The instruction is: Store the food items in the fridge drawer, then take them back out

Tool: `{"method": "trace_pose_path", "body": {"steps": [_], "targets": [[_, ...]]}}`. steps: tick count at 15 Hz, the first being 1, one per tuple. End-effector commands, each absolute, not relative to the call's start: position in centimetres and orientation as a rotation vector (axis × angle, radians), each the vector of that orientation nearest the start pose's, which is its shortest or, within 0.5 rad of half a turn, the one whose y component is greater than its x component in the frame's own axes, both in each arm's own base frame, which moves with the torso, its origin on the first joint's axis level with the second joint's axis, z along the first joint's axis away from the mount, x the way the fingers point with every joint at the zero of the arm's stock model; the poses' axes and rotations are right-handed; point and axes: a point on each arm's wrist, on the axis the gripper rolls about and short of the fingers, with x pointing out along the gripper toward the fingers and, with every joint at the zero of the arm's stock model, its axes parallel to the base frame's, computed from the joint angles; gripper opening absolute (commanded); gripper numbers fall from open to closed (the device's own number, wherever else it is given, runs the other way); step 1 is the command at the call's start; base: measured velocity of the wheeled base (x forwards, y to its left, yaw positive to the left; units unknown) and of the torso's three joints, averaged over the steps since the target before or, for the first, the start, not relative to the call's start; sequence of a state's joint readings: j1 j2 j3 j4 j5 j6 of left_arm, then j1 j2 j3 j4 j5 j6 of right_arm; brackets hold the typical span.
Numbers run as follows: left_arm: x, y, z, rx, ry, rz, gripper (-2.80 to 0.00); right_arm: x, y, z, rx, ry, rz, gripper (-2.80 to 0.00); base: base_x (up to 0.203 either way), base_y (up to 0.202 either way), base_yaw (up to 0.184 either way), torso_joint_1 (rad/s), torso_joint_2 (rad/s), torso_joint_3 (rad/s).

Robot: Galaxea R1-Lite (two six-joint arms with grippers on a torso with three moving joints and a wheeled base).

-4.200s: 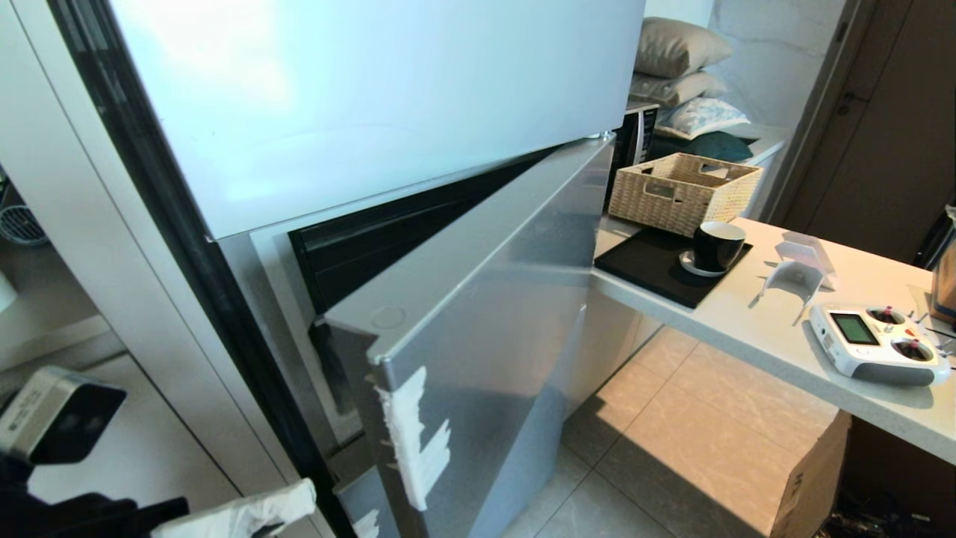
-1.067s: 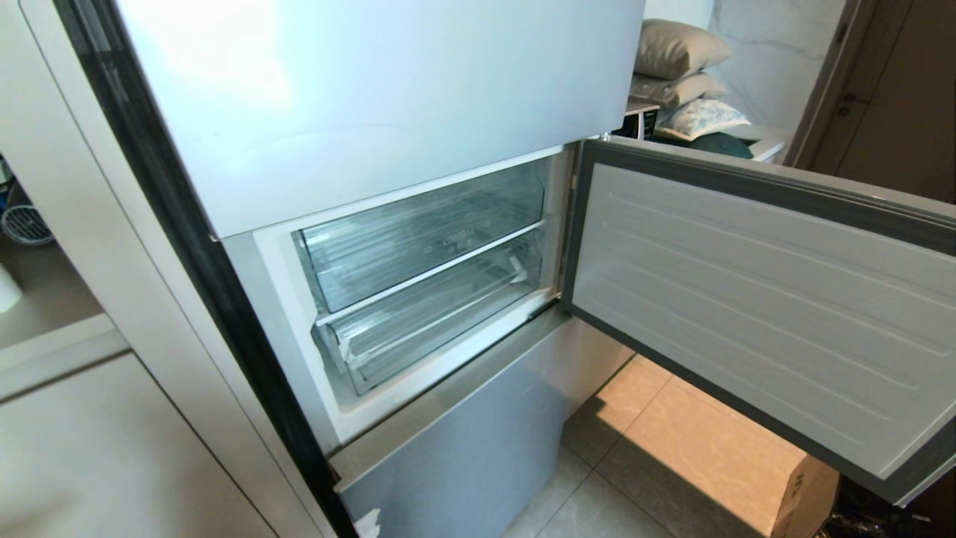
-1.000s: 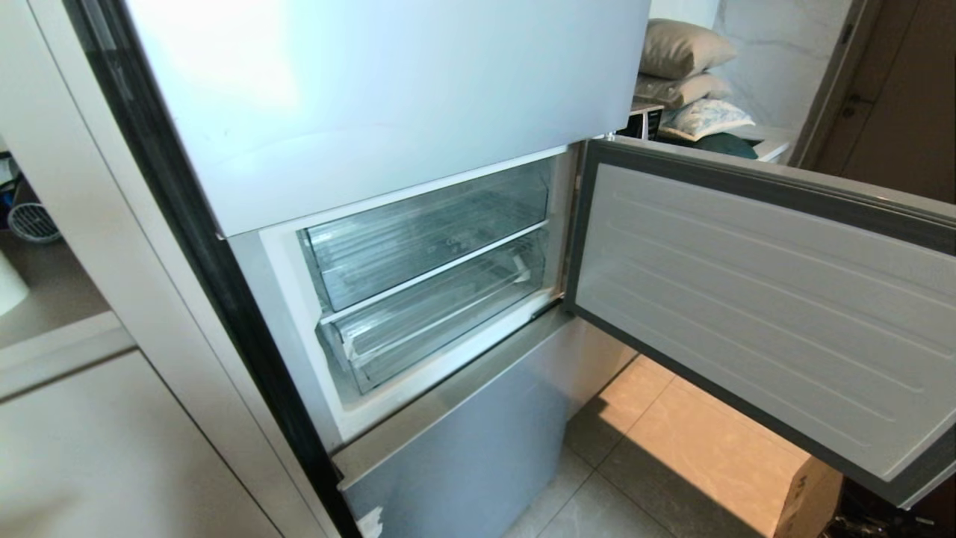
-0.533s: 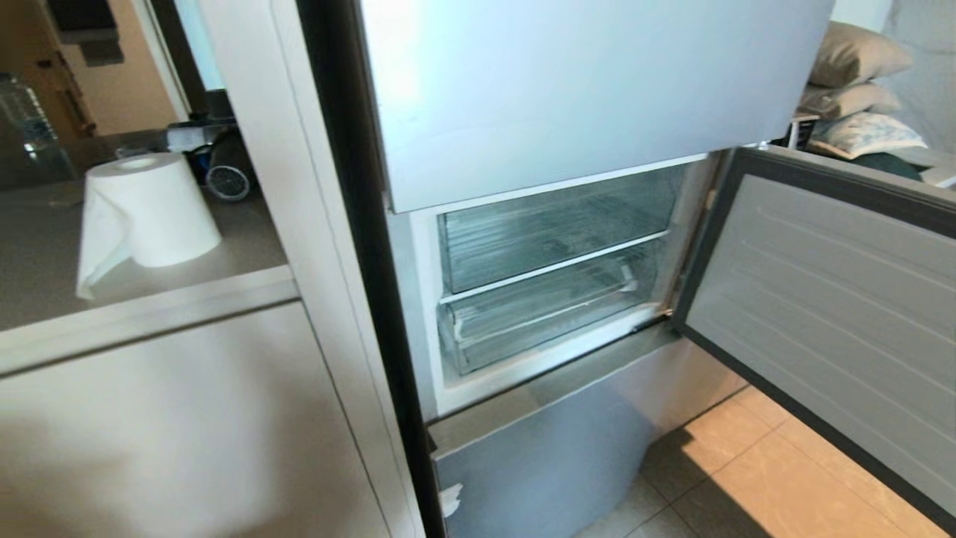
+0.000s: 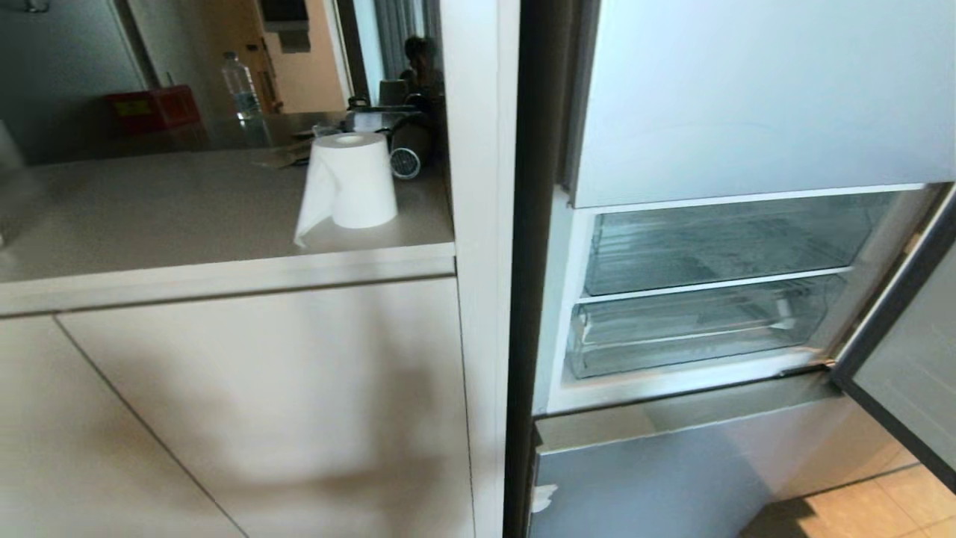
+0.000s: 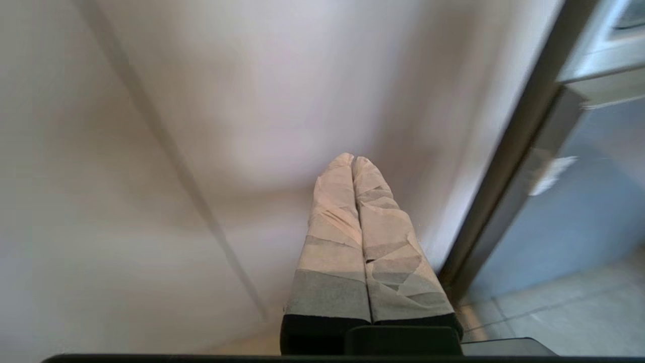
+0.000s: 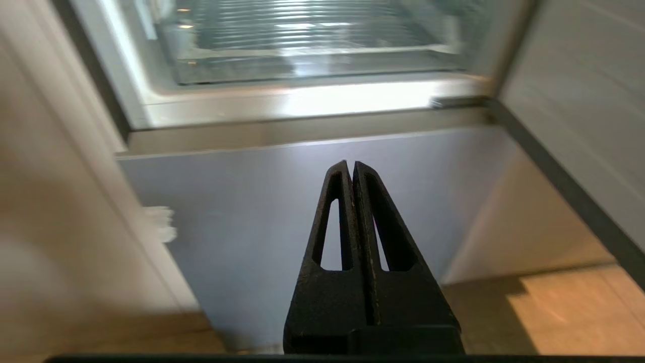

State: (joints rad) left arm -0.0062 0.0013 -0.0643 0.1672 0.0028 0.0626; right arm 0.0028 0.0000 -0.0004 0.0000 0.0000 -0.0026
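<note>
Right gripper (image 7: 351, 164) closed, empty, facing lower fridge panel (image 7: 302, 201) | left gripper (image 6: 352, 159) closed, empty, by cabinet (image 6: 201, 126) | drawer (image 5: 694, 329) pushed in behind open door (image 5: 907, 373) | paper roll (image 5: 351, 183) on counter (image 5: 149, 217)

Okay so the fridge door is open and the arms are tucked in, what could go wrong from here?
1. The open fridge door juts out at the right; the robot may clip it while turning.
2. The lower clear drawer is not pulled out, so food cannot go in yet.
3. No food is in view; the counter shows a paper towel roll. Both the left gripper and right gripper are shut and empty.
</note>
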Motion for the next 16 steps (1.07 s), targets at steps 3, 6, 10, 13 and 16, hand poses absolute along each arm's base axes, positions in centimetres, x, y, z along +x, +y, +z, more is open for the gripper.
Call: {"method": "trace_pose_path", "body": {"steps": [3,6,10,13,16], "targets": [[-2.8,0.0,7.6,0.063,0.104,-0.007,-2.80,-2.3,0.0,7.5,-0.006,0.000,0.003,-2.80,0.000,-0.009,0.169,0.003,0.00,0.002],[-2.8,0.0,7.6,0.063,0.106,-0.006,-2.80,-2.3,0.0,7.5,-0.017,0.002,0.004,-2.80,0.002,-0.002,0.073,0.000,0.00,0.002],[-2.8,0.0,7.6,0.062,0.104,-0.006,-2.80,-2.5,0.0,10.8,-0.101,-0.027,0.010,-2.80,0.000,0.000,0.000,0.000,0.00,0.000],[-2.8,0.0,7.6,0.062,0.106,-0.007,-2.80,1.0,0.1,14.6,-0.061,0.198,0.075,-2.80,0.000,0.000,0.000,0.000,0.00,0.000],[-2.8,0.0,7.6,0.061,0.106,-0.006,-2.80,8.0,0.4,15.3,-0.012,0.498,0.163,0.00,0.000,0.000,0.000,0.000,0.00,0.000]]}}
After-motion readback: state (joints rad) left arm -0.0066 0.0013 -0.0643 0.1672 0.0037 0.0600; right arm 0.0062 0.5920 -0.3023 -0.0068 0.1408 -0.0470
